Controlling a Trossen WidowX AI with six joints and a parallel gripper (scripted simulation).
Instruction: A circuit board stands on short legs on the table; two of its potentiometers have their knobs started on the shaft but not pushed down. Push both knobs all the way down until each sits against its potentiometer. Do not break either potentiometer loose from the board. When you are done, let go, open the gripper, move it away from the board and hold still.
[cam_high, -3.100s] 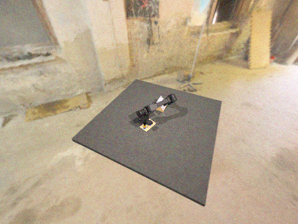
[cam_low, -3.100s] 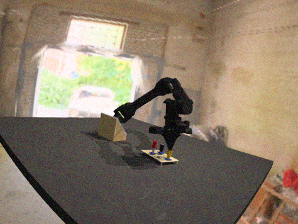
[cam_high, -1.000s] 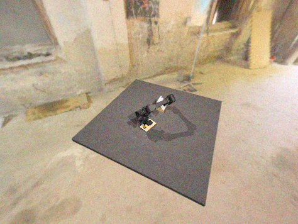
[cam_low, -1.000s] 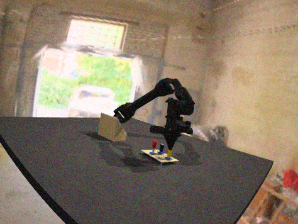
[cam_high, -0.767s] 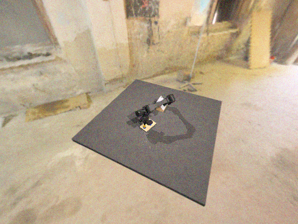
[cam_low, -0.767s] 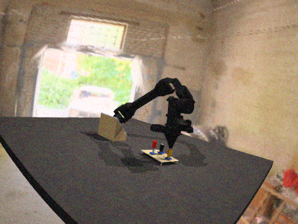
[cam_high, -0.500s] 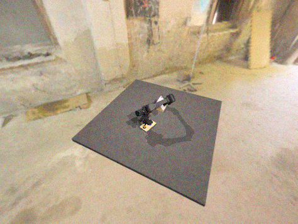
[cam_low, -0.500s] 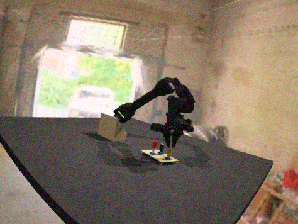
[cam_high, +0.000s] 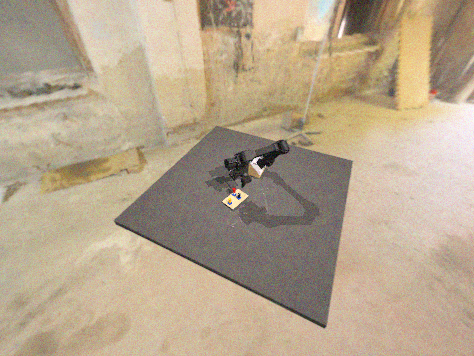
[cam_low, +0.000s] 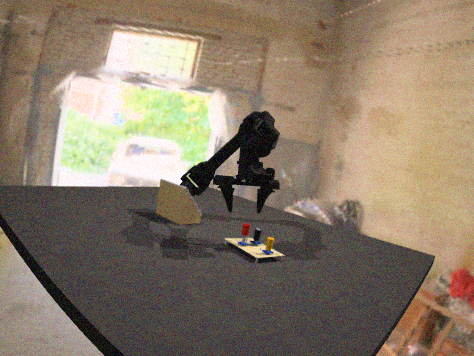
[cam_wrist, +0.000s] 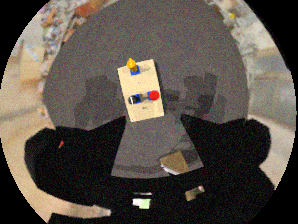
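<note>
The tan circuit board (cam_high: 236, 203) (cam_low: 258, 252) (cam_wrist: 145, 112) stands on short legs with three blue potentiometers. The red knob (cam_high: 234, 190) (cam_low: 245, 229) (cam_wrist: 154, 95) sits high, with grey shaft showing between it and its blue base. The black knob (cam_low: 257, 233) (cam_wrist: 133, 100) and the yellow knob (cam_high: 230, 200) (cam_low: 270, 243) (cam_wrist: 131, 63) stand close above their bases; whether any small gap remains is too small to tell. All three look upright. My gripper (cam_low: 245, 212) (cam_wrist: 154, 117) is open and empty, its fingers spread above the board and touching nothing.
A tan block (cam_high: 256, 171) (cam_low: 175, 204) (cam_wrist: 174, 162) with a white face stands near the arm's base, behind the board. The dark table top (cam_high: 280, 260) (cam_low: 210, 300) reaches out on all sides of the board, with the arm's shadows on it.
</note>
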